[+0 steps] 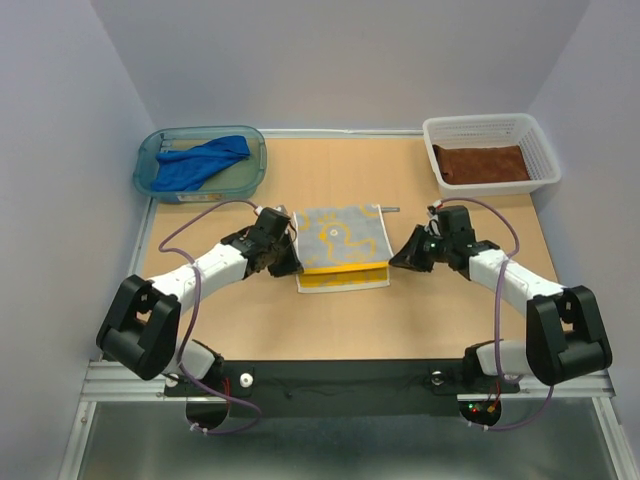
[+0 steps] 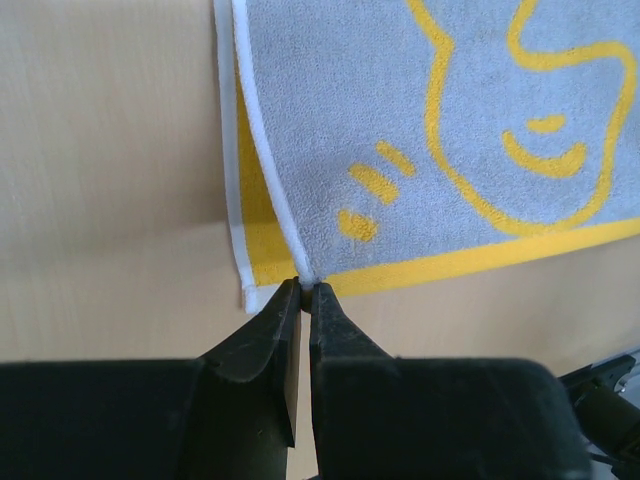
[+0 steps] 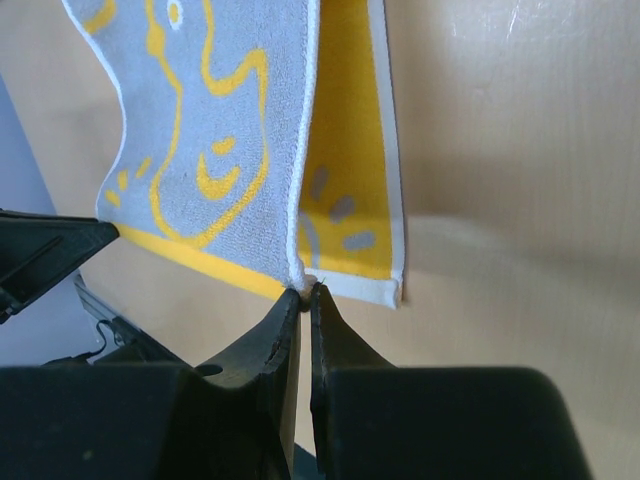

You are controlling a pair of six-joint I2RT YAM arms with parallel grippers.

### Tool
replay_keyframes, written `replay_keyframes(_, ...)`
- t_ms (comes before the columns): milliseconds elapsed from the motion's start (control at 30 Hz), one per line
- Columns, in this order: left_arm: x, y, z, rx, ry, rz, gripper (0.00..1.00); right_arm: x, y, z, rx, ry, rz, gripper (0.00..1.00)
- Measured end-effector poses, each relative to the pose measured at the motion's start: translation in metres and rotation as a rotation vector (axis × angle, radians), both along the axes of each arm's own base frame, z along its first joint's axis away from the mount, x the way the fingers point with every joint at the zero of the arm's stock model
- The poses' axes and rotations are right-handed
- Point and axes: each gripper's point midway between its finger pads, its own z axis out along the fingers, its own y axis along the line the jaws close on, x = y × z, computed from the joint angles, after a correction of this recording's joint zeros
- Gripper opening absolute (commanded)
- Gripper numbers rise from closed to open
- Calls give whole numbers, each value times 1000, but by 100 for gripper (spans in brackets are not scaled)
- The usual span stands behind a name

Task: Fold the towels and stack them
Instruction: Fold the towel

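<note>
My left claw (image 2: 306,287) is pinched together on a white-hemmed corner of the yellow towel (image 1: 340,240), at the towel's 9 o'clock side. My right claw (image 3: 308,290) is nipped onto the matching corner at 3 o'clock. As far as I can tell, both hold only the upper layer, a grey terry face with a yellow duck outline. It is raised a little above a yellow layer with a white border that lies flat on the desk (image 1: 330,320). I judge this to be the first fold of this towel, partway through. The layers overlap but the edges are not lined up, and a yellow band and white hem show at 6 o'clock.

Of the other two, only the blue one looks untouched; the brown one looks already folded. The blue towel (image 1: 200,163) lies crumpled in the teal tub (image 1: 200,193) at 10 o'clock of the desk. The rust-brown towel (image 1: 485,163) lies roughly flat in the white basket (image 1: 490,122) at 2 o'clock. Nothing is stacked yet, so most of the job is left.

The cloth is soft looped pile, limp at the held corners. The tub is smooth translucent plastic, the basket a rigid lattice, and the desk pale wood-grain.
</note>
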Motion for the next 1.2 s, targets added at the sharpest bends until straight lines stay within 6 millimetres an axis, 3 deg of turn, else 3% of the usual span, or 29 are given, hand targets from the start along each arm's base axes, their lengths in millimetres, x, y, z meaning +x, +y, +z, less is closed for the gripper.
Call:
replay_keyframes(133, -13, 4, -14, 10, 45, -13, 0, -13, 2, -9, -4, 38, 14, 1)
replay_keyframes(400, -38, 10, -50, 37, 155, -49, 0, -44, -1, -53, -43, 190, 33, 1)
replay_keyframes(767, -37, 4, -52, 16, 153, -76, 2, -47, -5, -62, -72, 213, 24, 4)
replay_keyframes(833, -37, 4, -52, 16, 153, -76, 4, -47, -6, -63, -75, 212, 25, 11)
replay_keyframes(933, -37, 4, -51, 15, 151, -77, 18, -47, -6, -64, -76, 207, 26, 32)
replay_keyframes(1033, -39, 6, -49, 22, 150, -81, 33, -46, -9, -62, -90, 192, 14, 44)
replay_keyframes(1200, -46, 14, -39, 41, 143, -80, 56, -41, -22, -45, -151, 118, -14, 49)
